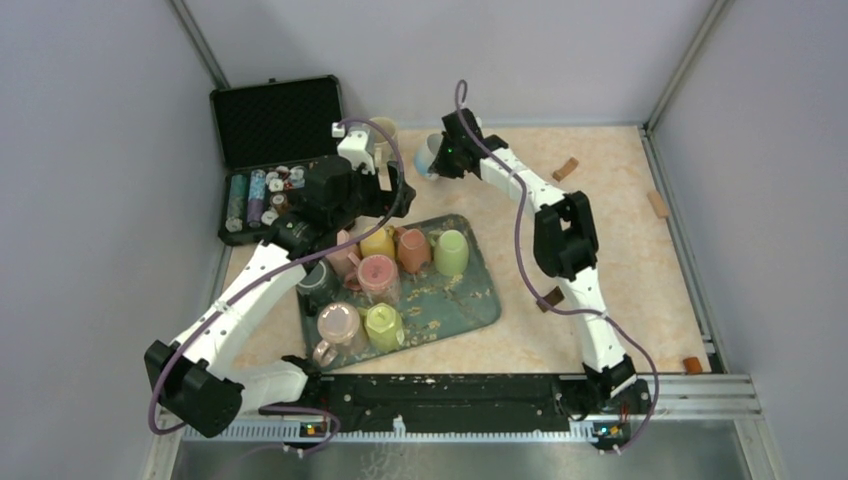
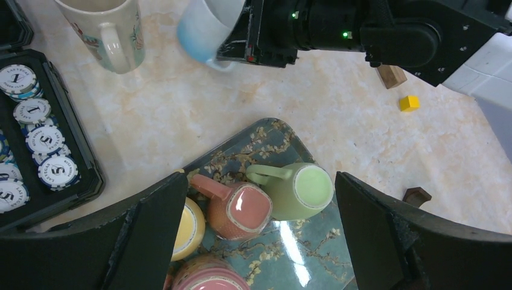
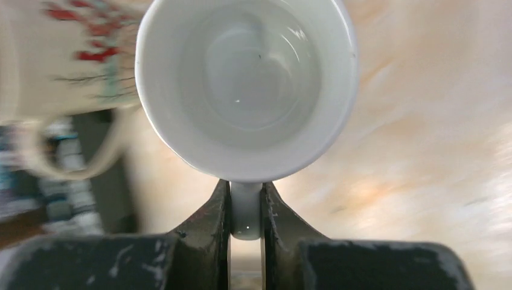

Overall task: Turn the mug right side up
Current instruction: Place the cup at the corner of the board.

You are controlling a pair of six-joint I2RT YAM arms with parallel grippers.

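Note:
A white mug with a pale blue base (image 1: pixel 428 158) hangs tilted at the back of the table. My right gripper (image 1: pixel 452 152) is shut on its handle (image 3: pixel 246 214). The right wrist view looks straight into the mug's open mouth (image 3: pixel 244 78), with the right gripper (image 3: pixel 246 193) pinching the handle from both sides. From the left wrist, the mug (image 2: pixel 208 27) points its blue base down-left, beside the right gripper (image 2: pixel 265 36). My left gripper (image 2: pixel 259 178) stands wide open and holds nothing, above the tray (image 2: pixel 314 241); from above, the left gripper (image 1: pixel 388 195) is at the tray's far edge.
A cream picture mug (image 1: pixel 383 135) stands upright just left of the held mug. Several upturned mugs sit on the teal tray (image 1: pixel 470 305), among them a green one (image 2: pixel 308 190) and a pink one (image 2: pixel 241 211). A black case of poker chips (image 1: pixel 270 150) lies left. Small wooden blocks (image 1: pixel 566 169) lie right.

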